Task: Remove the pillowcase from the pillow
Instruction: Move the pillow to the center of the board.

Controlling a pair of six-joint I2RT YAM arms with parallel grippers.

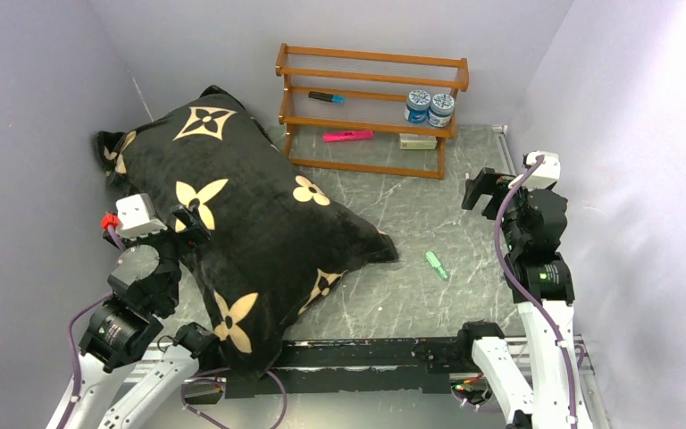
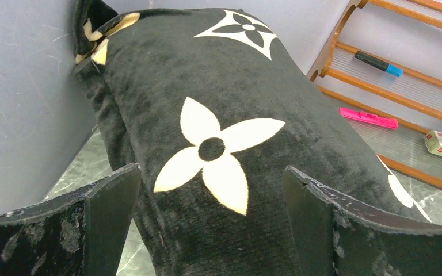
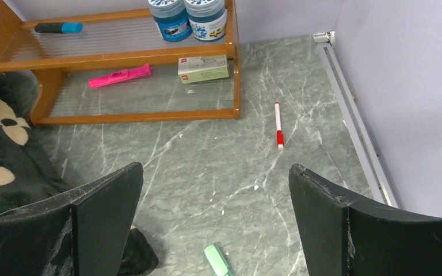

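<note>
HANDLING: pillowcase [image 1: 259, 214] looks soft, plush, light | HOLD: pinch its bunched corner, upper left of top view | CLAWS: your left gripper [image 2: 213, 190] and right gripper [image 3: 216, 195] both spread, empty

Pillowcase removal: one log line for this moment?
pillowcase: on, pillow hidden inside | left hand: open, aimed at pillowcase, no grip | right hand: open, empty, above table | removal: not started

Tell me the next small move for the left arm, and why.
Probably lower the left jaws and close them on the pillowcase. They stand wide open well above its plush side, gripping nothing, and no white pillow shows yet, so the cover likely needs a first pinch.
</note>
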